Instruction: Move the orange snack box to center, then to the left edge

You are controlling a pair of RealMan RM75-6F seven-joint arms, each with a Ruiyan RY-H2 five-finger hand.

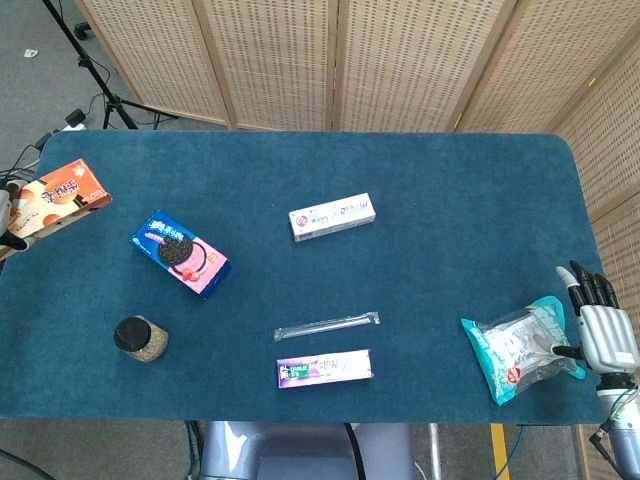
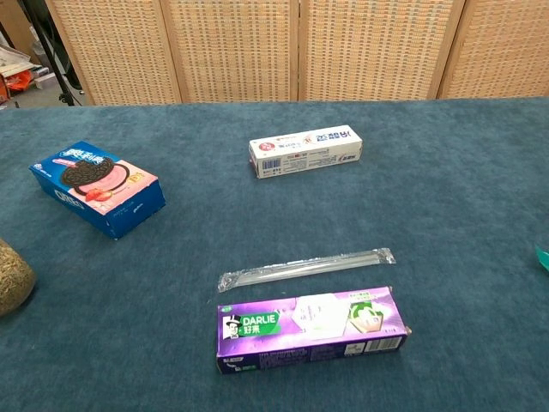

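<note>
Orange snack box (image 1: 55, 196) at table's (image 1: 450, 180) left edge, left robot hand (image 1: 5, 215) gripping (barely visible); right robot hand (image 1: 598, 325) spread.

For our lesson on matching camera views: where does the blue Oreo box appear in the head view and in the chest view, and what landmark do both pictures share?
Head view: the blue Oreo box lies left of centre on the table, above the round jar.
Chest view: the same box sits at the left, in the upper half.
Shared landmark: the white toothpaste box, to the right of the Oreo box and further back in both views.
</note>
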